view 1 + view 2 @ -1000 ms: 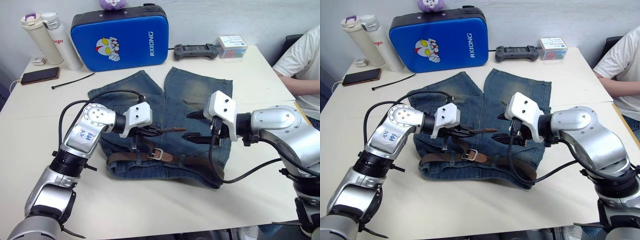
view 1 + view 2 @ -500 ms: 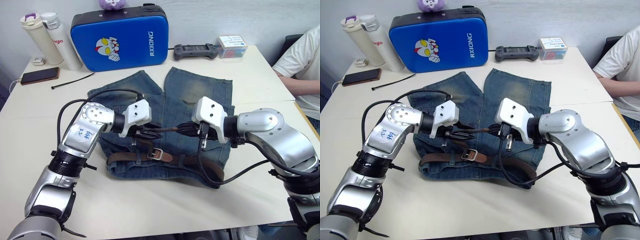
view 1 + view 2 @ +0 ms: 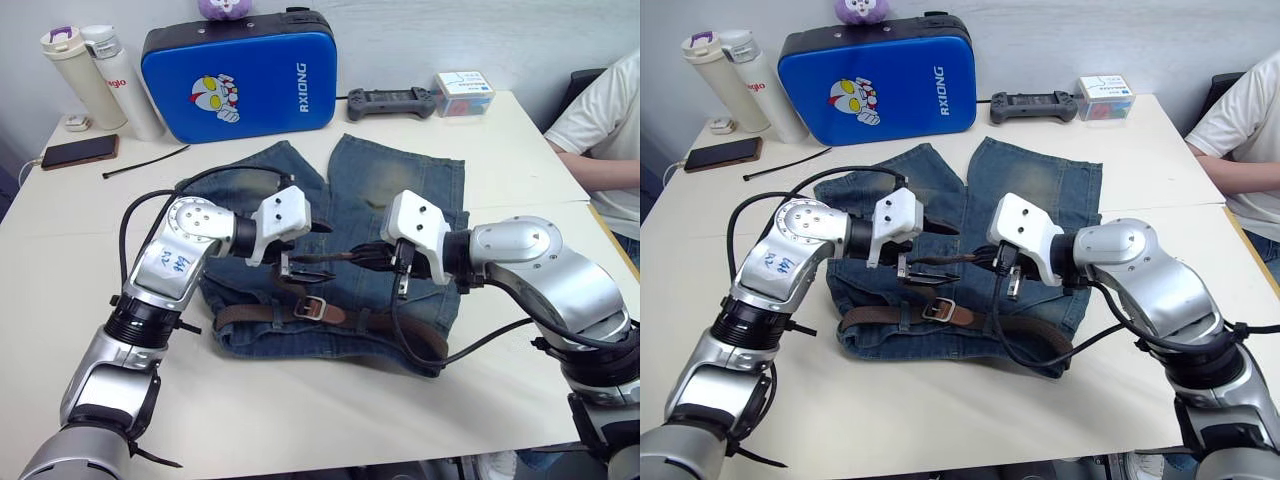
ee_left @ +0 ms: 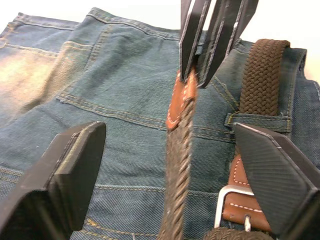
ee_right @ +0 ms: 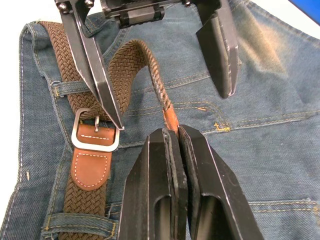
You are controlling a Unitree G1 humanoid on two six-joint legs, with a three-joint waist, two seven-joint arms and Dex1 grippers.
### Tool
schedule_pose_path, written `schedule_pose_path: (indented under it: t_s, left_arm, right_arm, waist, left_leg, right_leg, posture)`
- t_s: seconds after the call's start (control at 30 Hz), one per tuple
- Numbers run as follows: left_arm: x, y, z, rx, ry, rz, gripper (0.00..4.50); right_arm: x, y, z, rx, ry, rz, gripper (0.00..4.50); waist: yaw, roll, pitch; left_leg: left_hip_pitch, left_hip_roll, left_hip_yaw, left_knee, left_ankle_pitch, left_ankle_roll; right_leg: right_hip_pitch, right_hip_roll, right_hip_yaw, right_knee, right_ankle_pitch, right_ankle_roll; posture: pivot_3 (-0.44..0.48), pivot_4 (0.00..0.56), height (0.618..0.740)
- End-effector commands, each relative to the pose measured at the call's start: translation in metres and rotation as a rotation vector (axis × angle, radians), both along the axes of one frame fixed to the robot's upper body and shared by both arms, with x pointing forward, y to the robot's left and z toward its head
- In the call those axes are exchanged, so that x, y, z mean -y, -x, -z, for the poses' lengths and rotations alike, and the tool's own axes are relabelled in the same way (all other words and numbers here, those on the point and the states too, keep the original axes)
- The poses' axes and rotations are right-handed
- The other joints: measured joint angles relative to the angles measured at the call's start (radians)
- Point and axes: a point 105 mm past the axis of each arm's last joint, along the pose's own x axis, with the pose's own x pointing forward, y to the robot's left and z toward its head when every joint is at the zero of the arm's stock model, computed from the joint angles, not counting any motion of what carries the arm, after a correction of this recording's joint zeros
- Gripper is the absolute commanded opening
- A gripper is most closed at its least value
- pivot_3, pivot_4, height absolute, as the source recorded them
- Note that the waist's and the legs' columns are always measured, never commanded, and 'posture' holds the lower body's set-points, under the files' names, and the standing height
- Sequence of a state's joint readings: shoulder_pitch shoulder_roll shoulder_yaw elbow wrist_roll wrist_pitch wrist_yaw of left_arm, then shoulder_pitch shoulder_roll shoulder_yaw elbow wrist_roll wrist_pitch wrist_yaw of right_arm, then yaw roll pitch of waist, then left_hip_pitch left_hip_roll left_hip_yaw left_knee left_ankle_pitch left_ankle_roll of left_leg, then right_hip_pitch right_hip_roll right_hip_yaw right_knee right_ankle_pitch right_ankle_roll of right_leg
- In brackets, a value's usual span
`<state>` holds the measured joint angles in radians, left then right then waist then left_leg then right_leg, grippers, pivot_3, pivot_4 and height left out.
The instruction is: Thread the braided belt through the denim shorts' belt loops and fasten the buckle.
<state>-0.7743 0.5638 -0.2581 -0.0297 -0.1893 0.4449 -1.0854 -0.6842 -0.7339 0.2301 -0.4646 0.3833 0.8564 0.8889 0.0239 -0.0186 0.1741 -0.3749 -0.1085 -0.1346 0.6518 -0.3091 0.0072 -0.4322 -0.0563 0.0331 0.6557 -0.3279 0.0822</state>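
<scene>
Your right gripper [image 5: 172, 132] pinches the belt [image 5: 127, 60] tip, left gripper [image 4: 170, 165] wide open; belt looped through shorts [image 3: 400, 190], buckle [image 5: 95, 130] still unfastened

A second ago the left hand [image 5: 150, 60] pinches the tan tip of the braided belt [image 5: 131, 59] while the right hand [image 5: 175, 145] hangs spread open off to the side, clear of the strap. Now the roles are swapped: the right hand has closed in toward the middle of the denim shorts [image 3: 400, 190] and clamps the tan tip, and the left hand has let go, its fingers [image 4: 75, 165] parted wide on either side of the strap.
</scene>
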Motion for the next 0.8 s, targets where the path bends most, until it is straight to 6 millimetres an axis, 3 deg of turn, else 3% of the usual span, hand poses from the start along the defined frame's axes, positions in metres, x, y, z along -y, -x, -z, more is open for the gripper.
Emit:
schedule_pose_path:
  t_s: [0.03, 0.23, 0.27, 0.5, 0.67, 0.8]
  left_arm:
    - [0.004, 0.003, -0.009, 0.055, -0.014, 0.024, 2.72]
    - [0.002, 0.002, -0.009, 0.046, -0.014, 0.019, 0.21]
    - [0.002, 0.001, -0.01, 0.04, -0.007, 0.016, 0.02]
    - [0.0, -0.001, -0.012, 0.038, 0.006, 0.01, 0.02]
    - [-0.003, -0.011, -0.015, 0.078, 0.012, -0.027, 0.0]
    - [-0.008, -0.025, -0.015, 0.128, -0.021, -0.058, 0.0]
  right_arm:
    - [-0.001, 0.002, -0.013, 0.039, -0.022, -0.001, 0.0]
    - [0.001, 0.001, -0.013, 0.031, -0.023, 0.015, 0.0]
    - [0.002, 0.0, -0.013, 0.029, -0.027, 0.019, 0.0]
    - [0.002, -0.002, -0.018, 0.031, -0.077, 0.04, 0.0]
    - [0.008, 0.01, -0.019, -0.004, -0.069, 0.002, 1.98]
    - [0.016, 0.034, 0.008, -0.046, 0.049, -0.035, 3.8]
  waist:
    - [0.0, 0.0, 0.0]
    - [0.0, 0.0, 0.0]
    - [0.0, 0.0, 0.0]
    - [0.0, 0.0, 0.0]
    - [0.001, 0.0, 0.0]
    - [0.006, 0.0, 0.0]
  left_leg:
    - [0.0, 0.0, 0.0, 0.0, 0.0, 0.0]
    - [0.0, 0.0, 0.0, 0.0, 0.0, 0.0]
    - [0.0, 0.0, 0.0, 0.0, 0.0, 0.0]
    - [0.0, 0.0, 0.0, 0.0, 0.0, 0.0]
    - [0.0, 0.0, 0.0, 0.001, 0.0, 0.0]
    - [0.0, 0.0, 0.0, 0.001, 0.0, 0.0]
  right_leg:
    - [0.0, 0.0, 0.0, 0.0, 0.0, 0.0]
    - [0.0, 0.0, 0.0, 0.0, 0.0, 0.0]
    - [0.0, 0.0, 0.0, 0.0, 0.0, 0.0]
    - [0.0, 0.0, 0.0, 0.0, 0.0, 0.0]
    - [0.0, 0.0, 0.0, 0.001, 0.0, 0.0]
    - [0.0, 0.0, -0.001, 0.0, 0.0, 0.0]
  posture:
    - [0.0, 0.15, 0.74]
    - [0.0, 0.15, 0.74]
    - [0.0, 0.15, 0.74]
    - [0.0, 0.15, 0.74]
    - [0.0, 0.15, 0.74]
    - [0.0, 0.15, 0.74]
